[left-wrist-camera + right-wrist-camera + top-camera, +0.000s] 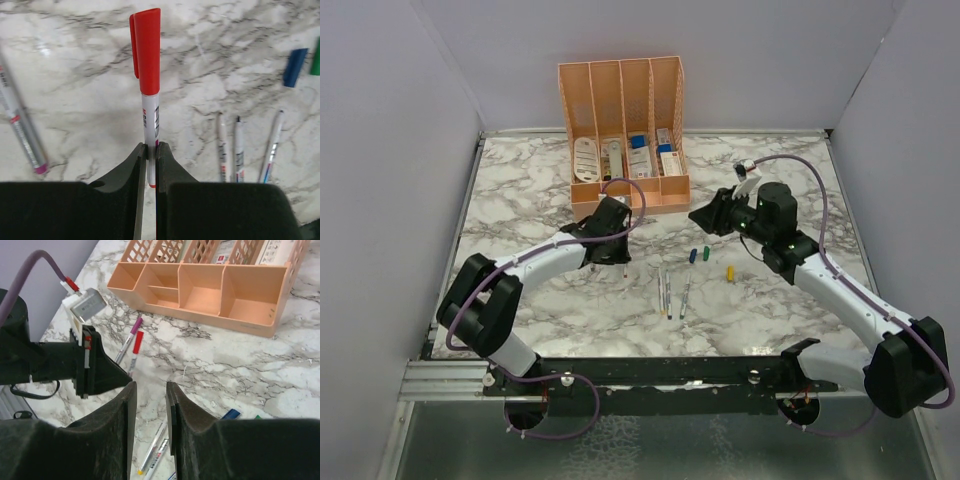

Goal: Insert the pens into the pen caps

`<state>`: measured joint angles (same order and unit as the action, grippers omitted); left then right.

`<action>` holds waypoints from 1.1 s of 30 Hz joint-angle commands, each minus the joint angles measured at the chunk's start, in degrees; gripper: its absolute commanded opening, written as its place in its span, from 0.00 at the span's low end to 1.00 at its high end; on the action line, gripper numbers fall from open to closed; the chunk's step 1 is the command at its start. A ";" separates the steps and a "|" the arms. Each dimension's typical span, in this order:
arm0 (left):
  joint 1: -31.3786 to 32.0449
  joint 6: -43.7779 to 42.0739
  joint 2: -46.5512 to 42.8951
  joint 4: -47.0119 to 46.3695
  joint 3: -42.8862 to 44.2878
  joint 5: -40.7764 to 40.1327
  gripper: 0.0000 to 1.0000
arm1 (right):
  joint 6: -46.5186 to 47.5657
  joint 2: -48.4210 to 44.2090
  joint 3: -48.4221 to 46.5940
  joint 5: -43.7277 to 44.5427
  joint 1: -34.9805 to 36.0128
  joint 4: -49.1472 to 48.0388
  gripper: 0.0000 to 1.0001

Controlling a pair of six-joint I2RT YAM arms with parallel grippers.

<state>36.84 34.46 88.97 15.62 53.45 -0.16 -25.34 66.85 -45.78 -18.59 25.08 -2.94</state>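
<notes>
Three pens (239, 150) lay uncapped on the table (75, 75); left pincer (151, 147) clamped the red-capped pen (151, 107) near its tail, right pincer (150, 387) gaped empty. Thin grip, pen might pivot or drop.

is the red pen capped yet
Capped: the red cap sits over the end of the red pen, whose barrel is pinched in the left gripper.

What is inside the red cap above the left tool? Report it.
The red cap tops a grey-white pen, whose barrel is pinched in the left tool. The cap covers the pen's tip, so how far the tip is seated cannot be seen.
</notes>
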 commanded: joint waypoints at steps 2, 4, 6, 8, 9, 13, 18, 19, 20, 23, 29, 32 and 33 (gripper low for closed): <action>-3.99 -2.55 -1.97 7.83 1.48 -4.62 0.00 | 0.83 0.26 -1.37 3.43 0.32 4.51 0.29; -4.88 -3.37 -1.13 9.10 2.04 -5.21 0.00 | 0.74 0.53 -1.38 3.43 0.32 4.98 0.29; -5.61 -4.15 0.08 9.66 2.35 -5.50 0.00 | 0.57 0.74 -1.16 3.24 0.32 5.14 0.29; -6.17 -4.60 1.27 9.90 2.91 -5.92 0.00 | 0.41 0.84 -1.00 3.05 0.32 5.18 0.29; -6.50 -4.84 2.01 10.07 3.23 -6.02 0.00 | 0.34 0.83 -0.98 3.03 0.32 5.26 0.29; -7.60 -5.12 4.58 10.55 4.45 -6.60 0.00 | 0.29 0.84 -0.84 3.03 0.32 5.87 0.29; -8.57 -5.86 7.44 10.96 5.66 -7.20 0.00 | 0.55 0.58 -0.71 3.12 0.32 6.51 0.29; -8.69 -5.92 7.81 11.13 5.94 -7.32 0.00 | 0.56 0.57 -0.69 3.20 0.32 6.54 0.29; -8.78 -6.04 7.88 11.22 6.22 -7.47 0.00 | 0.62 0.56 -0.64 3.21 0.32 6.54 0.29; -8.82 -6.30 9.78 11.26 7.03 -7.34 0.00 | 0.80 0.56 -0.59 3.13 0.32 6.73 0.29; -8.86 -6.40 10.98 11.66 8.21 -7.06 0.10 | 0.98 0.73 -0.63 2.97 0.31 7.00 0.29; -8.89 -6.40 11.06 11.89 8.34 -7.04 0.18 | 1.08 0.88 -0.79 2.86 0.32 7.07 0.29; -8.89 -6.35 11.05 11.94 8.32 -7.04 0.19 | 1.06 0.83 -0.72 2.86 0.32 7.07 0.29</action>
<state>28.18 28.71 99.15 26.44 60.64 -5.69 -25.17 67.51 -45.78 -16.91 25.08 3.36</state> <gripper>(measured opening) 0.166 0.291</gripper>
